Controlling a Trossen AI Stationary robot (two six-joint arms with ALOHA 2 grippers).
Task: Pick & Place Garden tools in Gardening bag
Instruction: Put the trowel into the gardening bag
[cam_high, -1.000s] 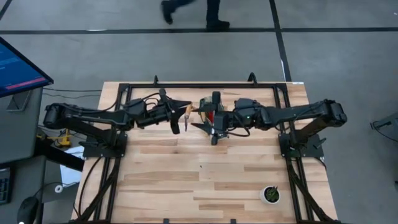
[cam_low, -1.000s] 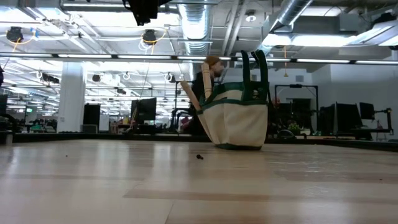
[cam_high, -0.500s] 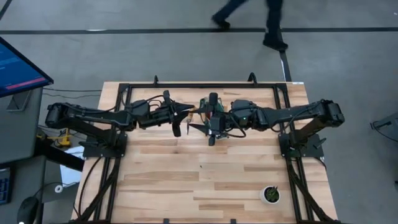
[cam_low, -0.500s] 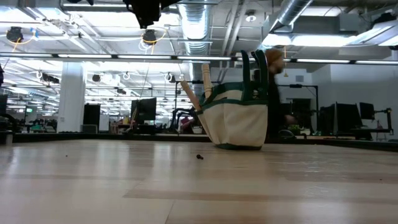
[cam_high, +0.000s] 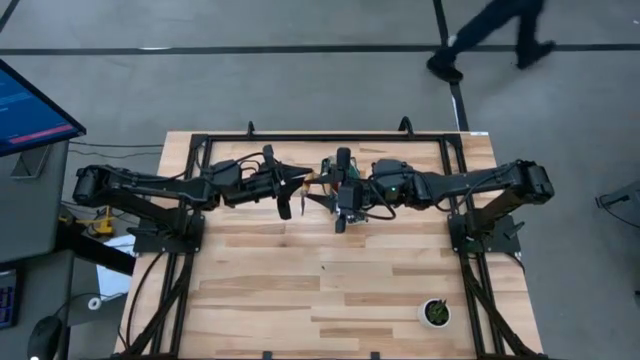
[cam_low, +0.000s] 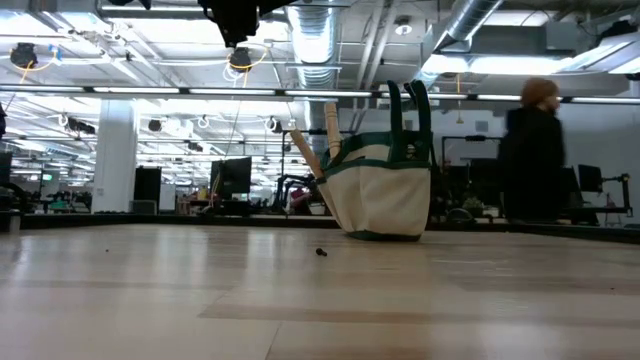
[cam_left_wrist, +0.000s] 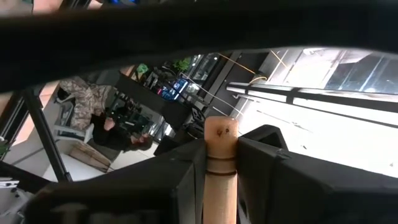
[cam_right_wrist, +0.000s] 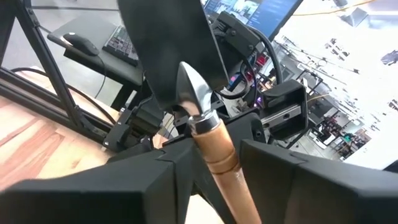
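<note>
Trowel (cam_right_wrist: 208, 146) upright between right fingers (cam_right_wrist: 283, 186)

- Right gripper (cam_high: 341, 204) — has shifted slightly toward the left arm over the last second, closing on the left gripper's wooden-handled trowel (cam_right_wrist: 210, 147).
- Person in dark clothing (cam_low: 532, 152) — has walked from behind the beige fabric bag with green trim (cam_low: 378, 188) to clear of it, beside it.

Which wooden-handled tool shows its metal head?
The trowel clamped by the left gripper: its silver tip shows. The left wrist view shows only the handle's butt end.
</note>
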